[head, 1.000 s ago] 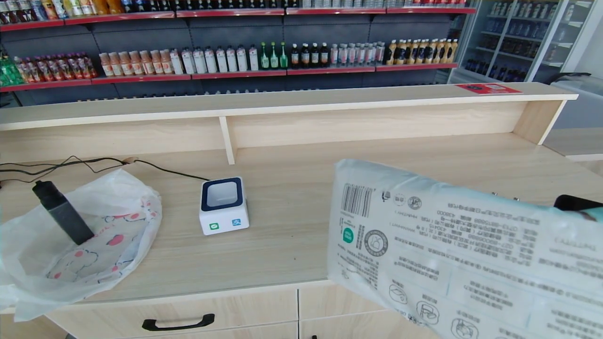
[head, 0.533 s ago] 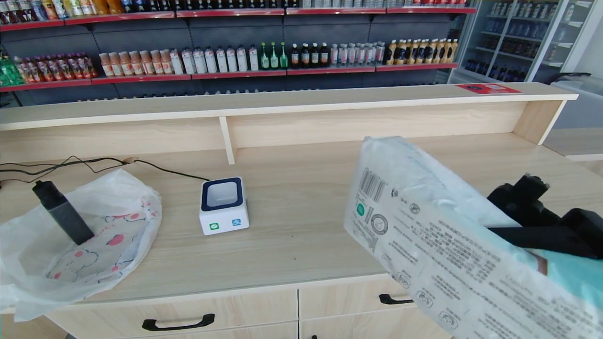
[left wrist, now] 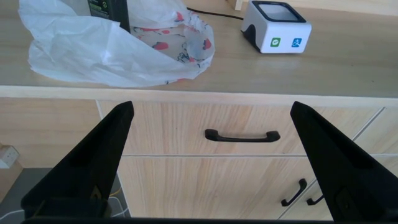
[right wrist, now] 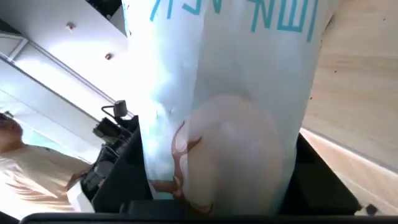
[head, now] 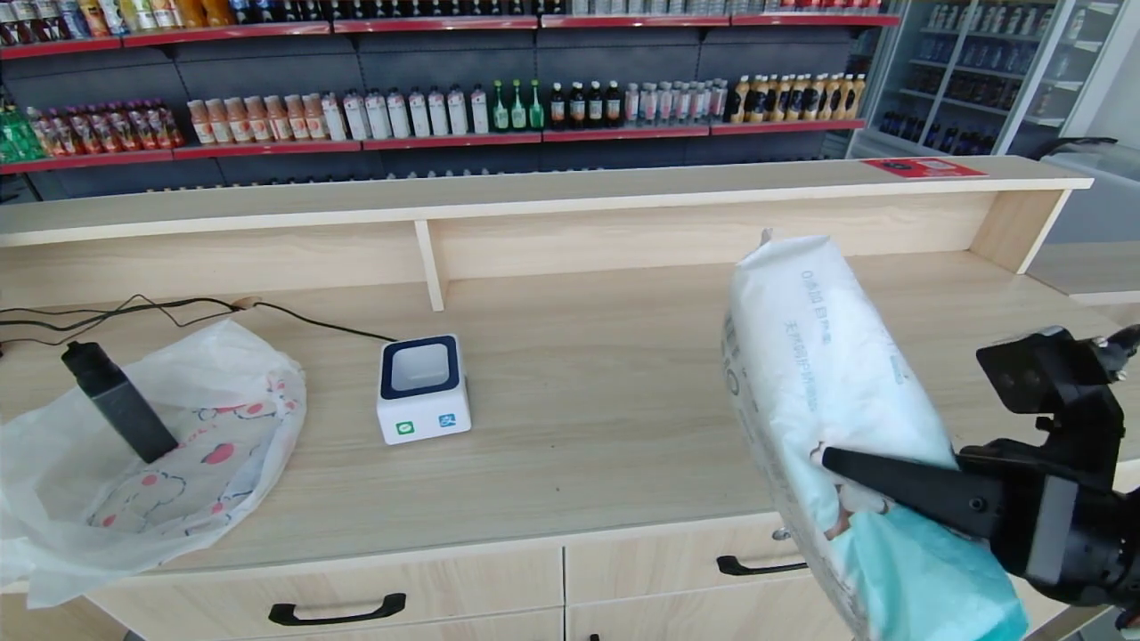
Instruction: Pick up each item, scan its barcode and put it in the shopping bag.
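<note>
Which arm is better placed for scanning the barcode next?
Right: the right gripper holds the pack at the counter, right of the scanner. The left gripper hangs empty, jaws open, before the drawers.

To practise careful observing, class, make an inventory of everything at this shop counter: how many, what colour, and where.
counter: one, light wood, across the scene
scanner: one, white with dark blue top, mid-counter
shopping bag: one, translucent white with red prints, open at the counter's left end
dark item: one, black, leaning in the shopping bag
cable: black, count unclear, behind the bag
drinks bottles: many, mixed colours, on rear shelves
package: one, white and teal, above the counter's right end
right claw: black, shut on the package
left claw: black, open, low before the counter front
</note>
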### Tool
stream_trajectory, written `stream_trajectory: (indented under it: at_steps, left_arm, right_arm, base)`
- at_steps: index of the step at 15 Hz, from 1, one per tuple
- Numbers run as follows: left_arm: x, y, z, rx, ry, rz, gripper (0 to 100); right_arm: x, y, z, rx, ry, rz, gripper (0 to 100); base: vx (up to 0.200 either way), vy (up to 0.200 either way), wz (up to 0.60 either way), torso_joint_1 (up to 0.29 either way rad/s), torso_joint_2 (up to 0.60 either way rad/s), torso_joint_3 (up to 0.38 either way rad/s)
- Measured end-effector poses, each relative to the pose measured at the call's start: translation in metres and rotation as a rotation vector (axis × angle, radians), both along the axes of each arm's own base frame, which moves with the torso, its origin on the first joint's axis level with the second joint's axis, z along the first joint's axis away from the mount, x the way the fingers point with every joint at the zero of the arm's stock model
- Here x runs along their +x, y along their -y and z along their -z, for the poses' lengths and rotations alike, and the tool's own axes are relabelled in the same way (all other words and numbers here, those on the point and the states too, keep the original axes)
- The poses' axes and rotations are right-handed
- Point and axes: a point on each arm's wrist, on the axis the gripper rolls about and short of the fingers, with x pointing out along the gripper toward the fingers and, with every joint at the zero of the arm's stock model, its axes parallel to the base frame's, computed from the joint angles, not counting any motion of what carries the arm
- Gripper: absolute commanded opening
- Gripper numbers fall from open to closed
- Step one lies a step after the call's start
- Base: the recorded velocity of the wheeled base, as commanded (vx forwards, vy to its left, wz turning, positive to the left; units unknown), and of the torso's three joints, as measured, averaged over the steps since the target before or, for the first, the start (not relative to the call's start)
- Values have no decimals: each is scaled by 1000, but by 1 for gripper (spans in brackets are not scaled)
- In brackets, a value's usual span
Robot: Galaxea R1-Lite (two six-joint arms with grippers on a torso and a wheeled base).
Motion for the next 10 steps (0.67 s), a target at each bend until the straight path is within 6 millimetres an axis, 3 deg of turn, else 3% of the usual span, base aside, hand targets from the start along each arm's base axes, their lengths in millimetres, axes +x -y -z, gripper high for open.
stream_trajectory:
  at_steps: [6, 10]
  left_arm:
    - [0, 0, 0, 0, 0, 1, 100]
    - [0, 0, 0, 0, 0, 0, 100]
  right_arm:
    - [40, 12, 2, -227, 467, 264, 0]
    - [62, 17, 4, -332, 581, 456, 0]
  base:
    - [0, 0, 0, 0, 0, 0]
    - [0, 0, 0, 0, 0, 0]
